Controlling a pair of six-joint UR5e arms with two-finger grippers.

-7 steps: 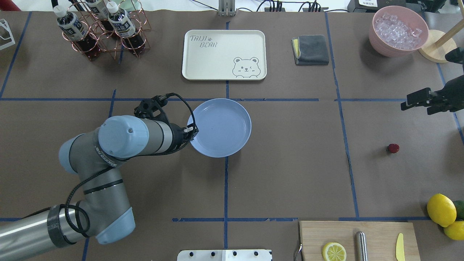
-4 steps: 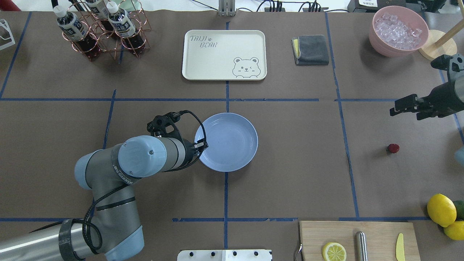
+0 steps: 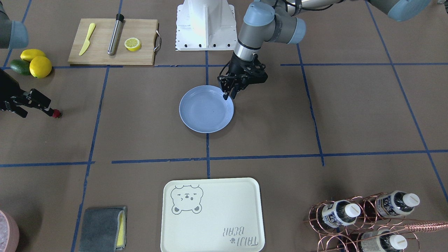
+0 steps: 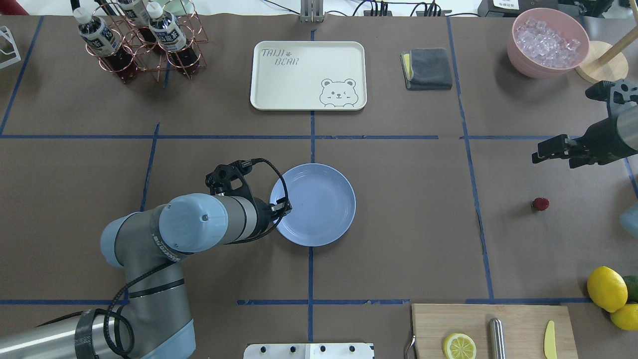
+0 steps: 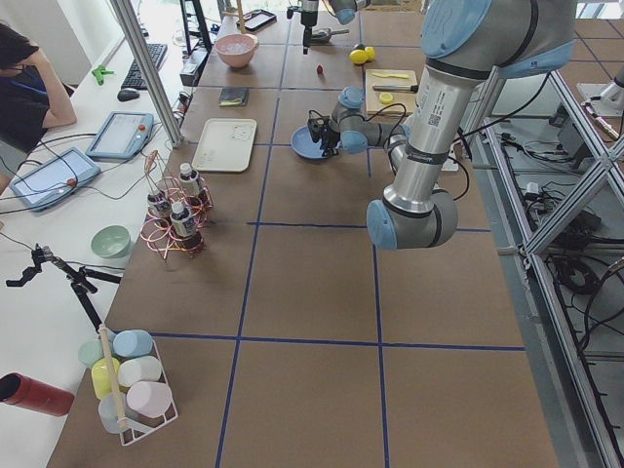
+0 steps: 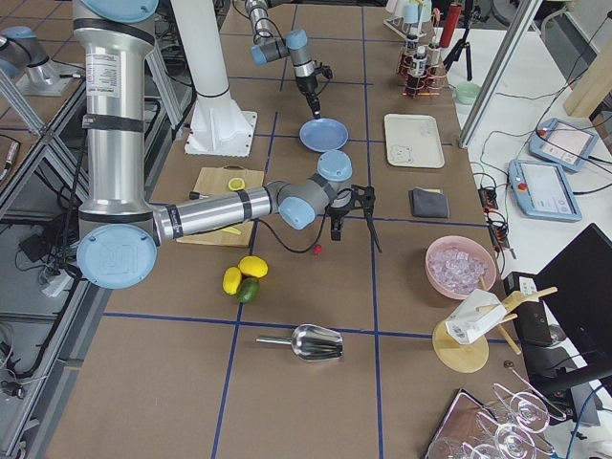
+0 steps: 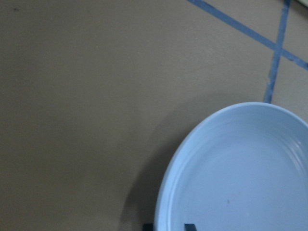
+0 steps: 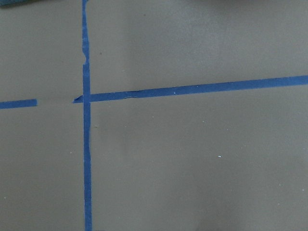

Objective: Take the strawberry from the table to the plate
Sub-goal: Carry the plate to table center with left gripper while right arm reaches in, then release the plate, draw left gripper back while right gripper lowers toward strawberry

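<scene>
The pale blue plate [image 4: 324, 202] lies near the table's middle, on the brown paper table [image 4: 408, 224]. My left gripper [image 4: 282, 207] is opening at the plate's left rim; in the left wrist view its fingertips [image 7: 190, 226] straddle the plate [image 7: 240, 178] rim. The small dark-red strawberry [image 4: 540, 203] rests on the table far to the right, but far to the left in the front view [image 3: 56, 113]. My right gripper [image 4: 552, 155] hovers open beyond the strawberry, holding nothing. The right wrist view shows only paper and blue tape.
A cream bear tray [image 4: 308, 75], a grey cloth [image 4: 427, 68], a pink bowl of ice [image 4: 548, 42] and a bottle rack [image 4: 134, 40] line the far side. A cutting board [image 4: 518, 324] with a lemon half and lemons [image 4: 606, 288] sit near right.
My left gripper has pulled the plate toward the robot and slightly right. My right arm has come further in from the right edge, its gripper now closer to the strawberry.
</scene>
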